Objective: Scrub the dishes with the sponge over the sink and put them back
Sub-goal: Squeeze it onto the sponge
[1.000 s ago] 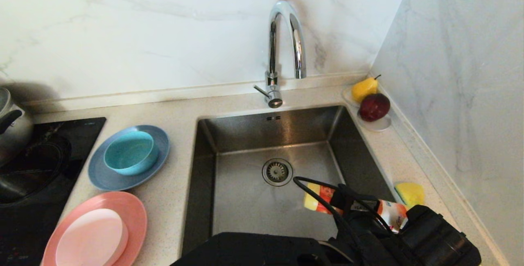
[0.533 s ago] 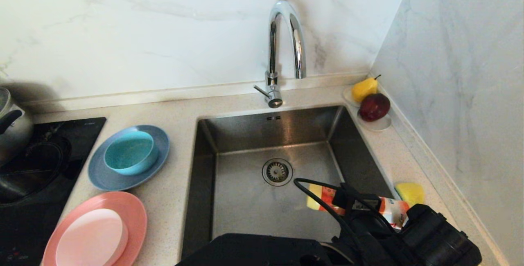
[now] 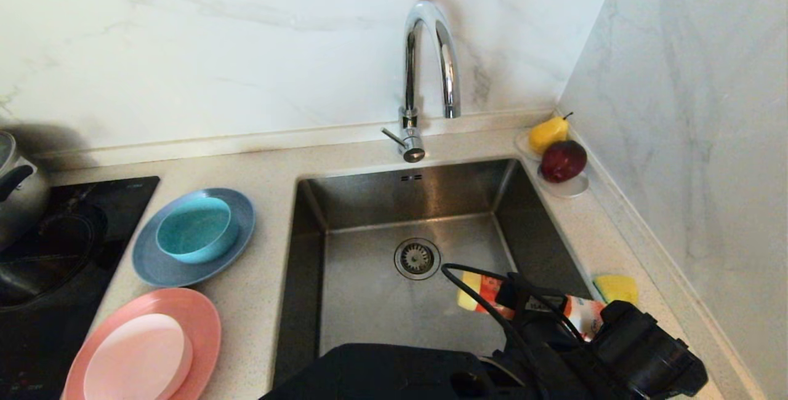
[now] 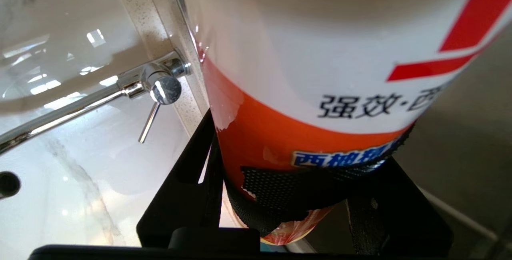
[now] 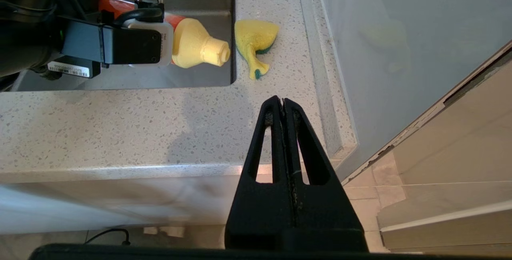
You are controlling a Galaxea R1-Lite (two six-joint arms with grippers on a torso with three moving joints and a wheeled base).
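My left gripper is shut on an orange-and-white detergent bottle with a yellow cap. It holds the bottle on its side above the front right part of the sink. Close up, the bottle fills the space between the left gripper fingers. The yellow sponge lies on the counter just right of the sink, also shown as the sponge near the bottle's cap. The teal bowl sits on the grey-blue plate. A pale pink bowl sits on the salmon plate. My right gripper is shut and empty, in front of the counter edge.
A chrome tap rises behind the sink. A yellow pear and a red apple rest on a white saucer at the back right corner. A black hob with a steel pot lies at the left. A marble wall closes the right side.
The left hand with the bottle has shifted slightly left and covers a little more of the sponge. The dishes and right arm have not moved.
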